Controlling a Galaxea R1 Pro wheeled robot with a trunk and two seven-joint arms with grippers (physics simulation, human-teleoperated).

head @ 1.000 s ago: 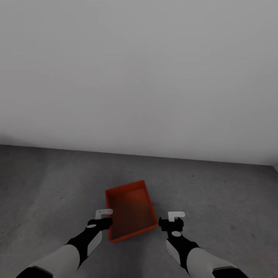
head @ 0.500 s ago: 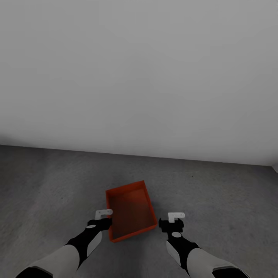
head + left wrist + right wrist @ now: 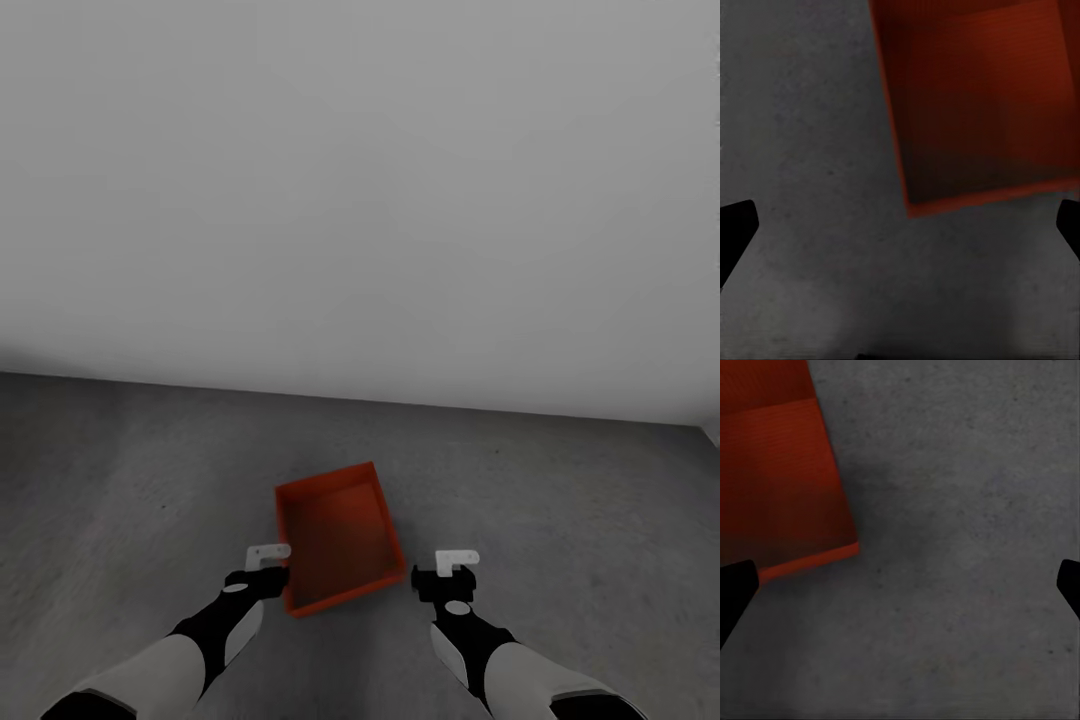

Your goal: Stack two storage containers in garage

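We see one orange-red storage container (image 3: 337, 535) on the concrete floor (image 3: 560, 500), between our left gripper (image 3: 268, 556) and right gripper (image 3: 456, 561); both have fingers spread, holding nothing.

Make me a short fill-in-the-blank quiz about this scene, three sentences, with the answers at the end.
1. The orange-red container sits on the dark grey ____ floor.
2. In the head view, the container lies ____ the left gripper and the right gripper.
3. Both wrist views show the fingers spread wide apart, so both grippers are ____.

Missing words: concrete; between; open
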